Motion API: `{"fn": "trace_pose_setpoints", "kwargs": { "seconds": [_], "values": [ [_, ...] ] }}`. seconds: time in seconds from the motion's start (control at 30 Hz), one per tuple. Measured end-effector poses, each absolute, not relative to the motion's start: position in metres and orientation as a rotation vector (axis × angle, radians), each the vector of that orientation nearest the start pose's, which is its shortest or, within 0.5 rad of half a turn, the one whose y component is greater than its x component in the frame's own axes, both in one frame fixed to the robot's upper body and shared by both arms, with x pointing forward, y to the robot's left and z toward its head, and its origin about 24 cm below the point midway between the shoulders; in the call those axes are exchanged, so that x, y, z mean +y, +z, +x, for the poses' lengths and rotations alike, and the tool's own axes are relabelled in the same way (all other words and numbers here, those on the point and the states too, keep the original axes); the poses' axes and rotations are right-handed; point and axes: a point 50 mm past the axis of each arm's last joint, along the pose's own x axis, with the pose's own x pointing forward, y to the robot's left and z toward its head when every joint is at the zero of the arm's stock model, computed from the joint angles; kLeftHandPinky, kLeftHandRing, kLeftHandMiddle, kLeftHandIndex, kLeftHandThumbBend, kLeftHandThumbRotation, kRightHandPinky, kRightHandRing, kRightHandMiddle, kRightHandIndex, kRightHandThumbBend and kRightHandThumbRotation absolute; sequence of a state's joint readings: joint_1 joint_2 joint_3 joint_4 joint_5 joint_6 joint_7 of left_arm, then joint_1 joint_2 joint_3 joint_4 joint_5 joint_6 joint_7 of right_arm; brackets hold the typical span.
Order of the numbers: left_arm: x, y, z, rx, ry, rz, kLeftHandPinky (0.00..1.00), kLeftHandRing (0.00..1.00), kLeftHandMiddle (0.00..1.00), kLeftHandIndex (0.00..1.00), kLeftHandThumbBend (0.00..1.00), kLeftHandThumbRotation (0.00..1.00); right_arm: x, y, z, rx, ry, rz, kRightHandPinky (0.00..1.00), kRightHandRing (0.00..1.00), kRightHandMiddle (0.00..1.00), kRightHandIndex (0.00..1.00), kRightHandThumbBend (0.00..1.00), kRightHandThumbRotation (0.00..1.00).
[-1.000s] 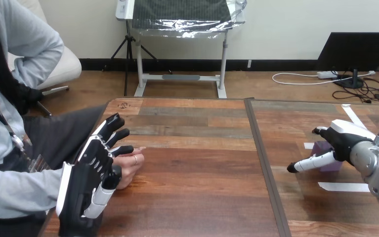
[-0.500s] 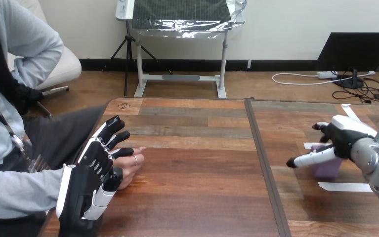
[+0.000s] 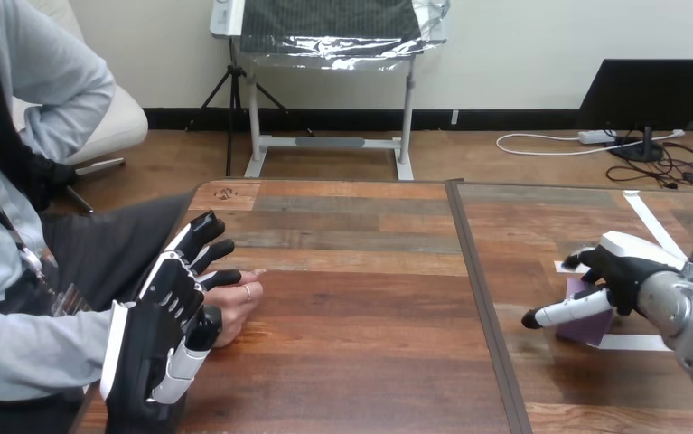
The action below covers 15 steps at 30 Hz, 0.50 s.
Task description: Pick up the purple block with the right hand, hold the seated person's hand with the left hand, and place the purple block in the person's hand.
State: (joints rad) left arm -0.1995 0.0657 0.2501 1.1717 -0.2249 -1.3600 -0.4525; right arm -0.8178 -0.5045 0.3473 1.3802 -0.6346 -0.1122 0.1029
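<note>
The right robot hand sits over the purple block at the counter's right side, touching it; whether it has a grip cannot be told. The left robot hand, fingers straight and holding nothing, lies beside the person's hand.

The right hand covers most of the block; whether it grips the block cannot be told. The left hand hides part of the person's hand; whether the 2 touch is unclear.
</note>
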Motion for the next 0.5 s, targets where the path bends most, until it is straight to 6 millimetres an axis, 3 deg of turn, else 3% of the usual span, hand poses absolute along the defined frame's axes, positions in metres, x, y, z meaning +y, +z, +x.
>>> {"fn": "trace_pose_setpoints", "kwargs": {
  "seconds": [0.5],
  "values": [
    [0.1942,-0.0245,0.2099,-0.391,-0.048,0.061,0.7,0.83,0.87,0.85,1.0,0.83,-0.2759,0.0249,0.3443,0.591,0.227,-1.251,0.67,0.73,0.74,0.76,0.95,0.34]
  ]
}}
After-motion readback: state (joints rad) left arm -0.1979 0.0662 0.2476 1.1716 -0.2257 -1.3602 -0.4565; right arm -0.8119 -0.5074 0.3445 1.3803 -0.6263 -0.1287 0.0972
